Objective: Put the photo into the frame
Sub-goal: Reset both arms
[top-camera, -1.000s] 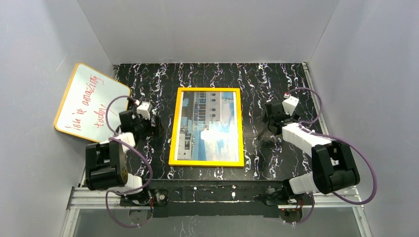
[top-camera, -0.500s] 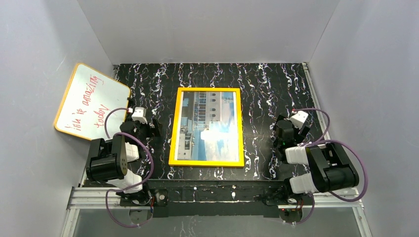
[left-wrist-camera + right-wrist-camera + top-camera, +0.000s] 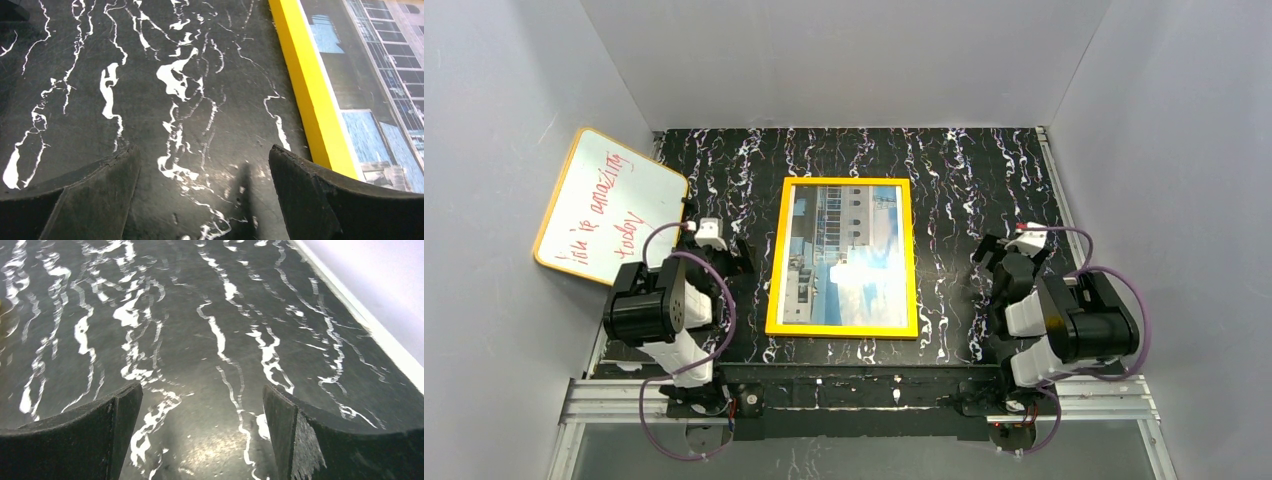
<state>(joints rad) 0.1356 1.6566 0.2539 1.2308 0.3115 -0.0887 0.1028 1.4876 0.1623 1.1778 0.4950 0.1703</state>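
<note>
The frame [image 3: 774,270], with its yellow-orange border, lies flat in the middle of the black marbled table. The photo [image 3: 849,255] of a white building and blue sky lies inside it, face up. In the left wrist view the frame's left border [image 3: 312,95] and part of the photo [image 3: 380,100] show at the right. My left gripper [image 3: 732,252] is open and empty, just left of the frame; in its wrist view [image 3: 205,160] only table lies between the jaws. My right gripper [image 3: 1009,250] is open and empty, right of the frame; its wrist view [image 3: 202,395] shows bare table.
A yellow-edged whiteboard [image 3: 609,205] with red writing leans against the left wall. Grey walls enclose the table on three sides; the right wall's base [image 3: 380,335] shows in the right wrist view. A metal rail [image 3: 854,395] runs along the near edge.
Both arms have drawn back toward their bases and folded. The right gripper moved right and nearer, away from the frame. The left gripper moved slightly nearer. Frame and photo have not moved.
</note>
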